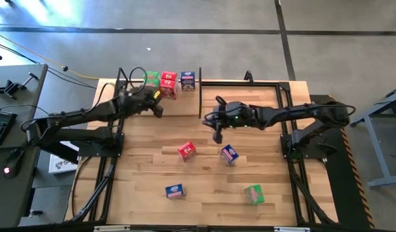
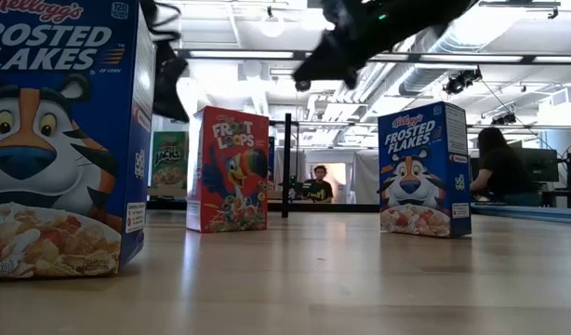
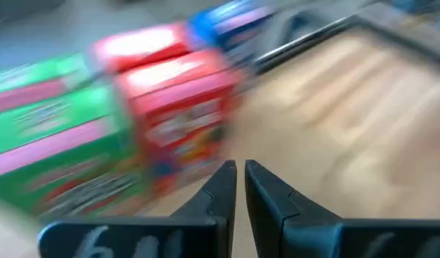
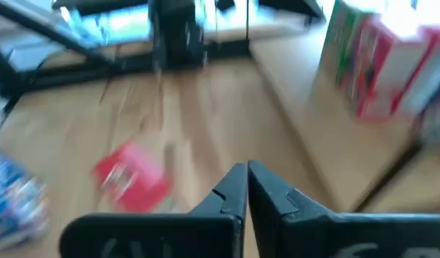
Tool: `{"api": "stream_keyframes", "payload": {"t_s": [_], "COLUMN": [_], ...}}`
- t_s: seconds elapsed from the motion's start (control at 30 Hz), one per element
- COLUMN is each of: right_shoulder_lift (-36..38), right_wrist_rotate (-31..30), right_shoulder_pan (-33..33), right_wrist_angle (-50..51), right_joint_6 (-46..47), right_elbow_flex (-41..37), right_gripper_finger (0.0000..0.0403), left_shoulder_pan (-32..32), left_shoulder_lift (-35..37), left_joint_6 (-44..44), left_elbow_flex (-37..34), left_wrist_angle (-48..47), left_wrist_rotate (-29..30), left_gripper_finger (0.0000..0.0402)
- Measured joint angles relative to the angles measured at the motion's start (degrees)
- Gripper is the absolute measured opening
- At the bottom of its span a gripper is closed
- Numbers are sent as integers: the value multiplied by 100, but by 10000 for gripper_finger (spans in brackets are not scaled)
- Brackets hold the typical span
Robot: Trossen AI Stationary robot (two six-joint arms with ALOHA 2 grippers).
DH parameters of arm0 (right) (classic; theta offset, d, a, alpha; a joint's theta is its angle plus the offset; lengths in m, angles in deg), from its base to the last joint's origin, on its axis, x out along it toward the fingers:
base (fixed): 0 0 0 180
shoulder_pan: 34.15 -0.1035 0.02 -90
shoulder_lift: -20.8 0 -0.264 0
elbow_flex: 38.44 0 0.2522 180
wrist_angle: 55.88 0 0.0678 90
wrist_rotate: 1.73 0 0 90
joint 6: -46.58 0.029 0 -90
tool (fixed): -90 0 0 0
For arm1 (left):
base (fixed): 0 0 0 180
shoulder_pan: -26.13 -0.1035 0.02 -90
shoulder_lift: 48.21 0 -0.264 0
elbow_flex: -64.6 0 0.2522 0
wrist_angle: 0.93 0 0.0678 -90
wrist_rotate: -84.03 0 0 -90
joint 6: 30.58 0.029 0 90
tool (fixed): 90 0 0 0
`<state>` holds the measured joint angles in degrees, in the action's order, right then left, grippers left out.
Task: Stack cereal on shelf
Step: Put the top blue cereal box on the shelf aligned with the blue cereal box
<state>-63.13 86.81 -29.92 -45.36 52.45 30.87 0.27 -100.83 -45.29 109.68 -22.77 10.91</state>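
Seen from overhead, four cereal boxes lie loose on the wooden surface [image 1: 204,206]: a red box [image 1: 186,151] near the middle, a blue box [image 1: 229,154] just to its right, a second blue box [image 1: 175,191] nearer the front edge, and a green box [image 1: 253,194] toward the front right. At the far edge, on the shelf [image 1: 178,103], a cluster stands together: green [image 1: 151,80], red [image 1: 168,84] and blue [image 1: 188,80]; how many are stacked there cannot be told from above. The left gripper [image 1: 157,110] hangs just in front of that cluster, the right gripper [image 1: 217,136] above the bare wood between the shelf and the loose red and blue boxes. Neither carries anything.

Level with the surface, printed fronts show that the overhead view cannot: a Frosted Flakes box [image 2: 62,140] looms close at the left, a Froot Loops box [image 2: 227,169] stands upright farther back, another Frosted Flakes box [image 2: 423,169] to the right. A black upright post [image 2: 286,166] rises behind them, and people [image 2: 316,184] sit in the room beyond.

Left wrist view alone shows its jaws nearly pressed together, empty, with the green, red and blue stack [image 3: 170,107] blurred just ahead.

Right wrist view shows jaws pressed together over the wood, the upright red box [image 4: 130,175] ahead and the shelved boxes [image 4: 378,64] off to one side.
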Motion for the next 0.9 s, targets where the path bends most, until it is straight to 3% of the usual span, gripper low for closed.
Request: {"api": "stream_keyframes", "payload": {"t_s": [0.1,0.23,0.37,0.5,0.6,0.9], "right_shoulder_lift": [413,726,703,505,226,-734], "right_wrist_rotate": [2,-208,-447,-384,-164,119], "right_shoulder_pan": [-229,-700,-1186,-1419,-1447,-1436], "right_wrist_angle": [1193,2950,4395,4775,5033,5913], "right_joint_6": [669,2014,3285,4194,4533,4415], "right_elbow_flex": [0,104,541,723,816,1702], "right_gripper_finger": [36,115,215,290,312,317], "left_shoulder_pan": [267,444,468,467,467,467], "left_shoulder_lift": [239,352,349,329,325,325], "left_joint_6": [358,439,442,545,596,713], "left_elbow_flex": [-612,-1188,-1380,-1378,-1378,-1378], "left_wrist_angle": [1320,2564,2759,2727,2725,2676], "left_wrist_rotate": [-662,-1151,-1197,-1197,-1197,-1197], "left_gripper_finger": [21,21,21,21,21,21]}}
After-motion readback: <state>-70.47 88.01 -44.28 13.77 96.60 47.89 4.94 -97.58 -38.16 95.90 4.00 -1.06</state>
